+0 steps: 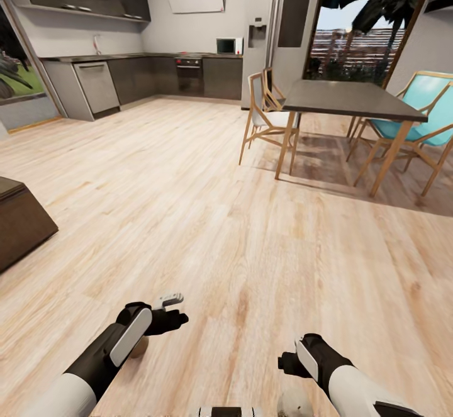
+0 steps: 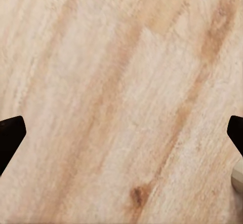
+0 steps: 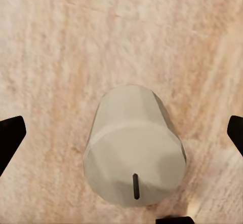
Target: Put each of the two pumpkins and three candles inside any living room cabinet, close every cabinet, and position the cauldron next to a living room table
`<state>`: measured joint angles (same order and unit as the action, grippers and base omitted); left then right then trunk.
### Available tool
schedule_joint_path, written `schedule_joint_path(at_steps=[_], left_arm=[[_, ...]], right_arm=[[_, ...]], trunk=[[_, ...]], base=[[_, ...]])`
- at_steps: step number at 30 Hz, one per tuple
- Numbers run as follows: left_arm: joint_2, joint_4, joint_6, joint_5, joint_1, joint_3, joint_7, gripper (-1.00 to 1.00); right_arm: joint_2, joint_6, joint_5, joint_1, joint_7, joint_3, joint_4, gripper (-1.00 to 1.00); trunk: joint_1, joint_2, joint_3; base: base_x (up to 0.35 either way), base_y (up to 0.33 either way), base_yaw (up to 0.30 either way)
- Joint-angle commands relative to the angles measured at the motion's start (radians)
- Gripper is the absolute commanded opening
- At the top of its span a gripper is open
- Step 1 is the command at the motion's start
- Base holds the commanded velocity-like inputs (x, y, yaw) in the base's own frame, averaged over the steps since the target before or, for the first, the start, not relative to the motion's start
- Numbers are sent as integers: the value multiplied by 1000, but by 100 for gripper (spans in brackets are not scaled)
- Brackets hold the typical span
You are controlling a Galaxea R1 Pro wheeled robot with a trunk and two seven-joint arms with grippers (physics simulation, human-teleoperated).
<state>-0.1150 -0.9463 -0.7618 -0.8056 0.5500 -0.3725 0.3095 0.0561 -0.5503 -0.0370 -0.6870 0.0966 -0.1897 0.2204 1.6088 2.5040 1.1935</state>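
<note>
A squat cream candle [image 3: 134,148] with a dark wick stands upright on the wood floor, centred under my right gripper [image 3: 121,138], whose fingertips are spread wide on either side without touching it. In the head view this candle [image 1: 294,401] sits just below the right gripper [image 1: 288,366] at the bottom edge. A second beige candle [image 1: 138,346] peeks out from under my left forearm, and a sliver of it [image 2: 238,178] shows at the edge of the left wrist view. My left gripper [image 1: 173,310] hangs open over bare floor [image 2: 121,82]. Pumpkins, cauldron and coffee table are out of view.
A low dark-brown block [image 1: 19,222] juts in at the left edge; I cannot tell if it is the cabinet. The tall dark dining table [image 1: 352,97] with wooden chairs [image 1: 261,118] stands ahead right. Grey kitchen units [image 1: 145,77] line the far wall beyond open floor.
</note>
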Motion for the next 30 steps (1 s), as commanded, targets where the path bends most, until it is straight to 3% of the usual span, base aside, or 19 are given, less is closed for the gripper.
schedule_joint_path(at_steps=[1,30], left_arm=[[-1,-1,-1,-11,1,-4,10,100],[-2,-9,-2,-13,1,-2,10,100]], right_arm=[[1,-5,-4,0,3,-8,2,100],[2,11,-3,0,3,-6,4,100]], trunk=[[0,1,5],[13,7,117]], base=[[0,0,0],[0,0,0]])
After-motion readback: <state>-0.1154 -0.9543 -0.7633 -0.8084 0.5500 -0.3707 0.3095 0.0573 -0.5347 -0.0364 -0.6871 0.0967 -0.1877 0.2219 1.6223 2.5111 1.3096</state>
